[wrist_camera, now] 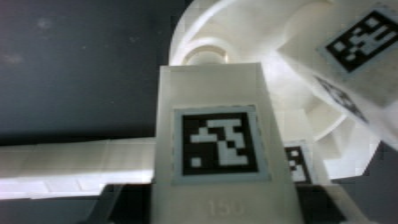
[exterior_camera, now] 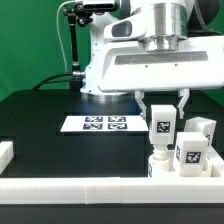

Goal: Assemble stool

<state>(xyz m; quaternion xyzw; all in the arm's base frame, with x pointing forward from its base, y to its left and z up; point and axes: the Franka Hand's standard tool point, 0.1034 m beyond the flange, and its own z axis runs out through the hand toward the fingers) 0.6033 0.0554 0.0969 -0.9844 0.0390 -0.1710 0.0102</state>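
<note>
The white two-finger end effector [exterior_camera: 162, 122] hangs over the black counter [exterior_camera: 40, 125] with its fingers [exterior_camera: 146, 112] closed on a short white blocky leg [exterior_camera: 162, 126] that carries a black-and-white square tag on its face; the leg stands upright between the fingers. In the wrist view this held leg [wrist_camera: 217, 125] fills the middle of the picture, its tag facing the camera, and the fingertips themselves are too dark and blurred to make out. Directly beneath the end effector sits the white round thick disc seat [exterior_camera: 178, 168], of which only a small part shows. A second white blocky tagged leg [exterior_camera: 190, 152] stands upright on the seat, just beside the held leg and lower than it. A third white blocky leg [exterior_camera: 203, 130] shows behind that one, beside the end effector. In the wrist view the seat's curved white wall [wrist_camera: 240, 35] arcs behind the held leg. A long white border rail [exterior_camera: 90, 192] lies in front of the seat and end effector. The marker board [exterior_camera: 98, 124], flat and white, lies on the counter well apart from the end effector.
</note>
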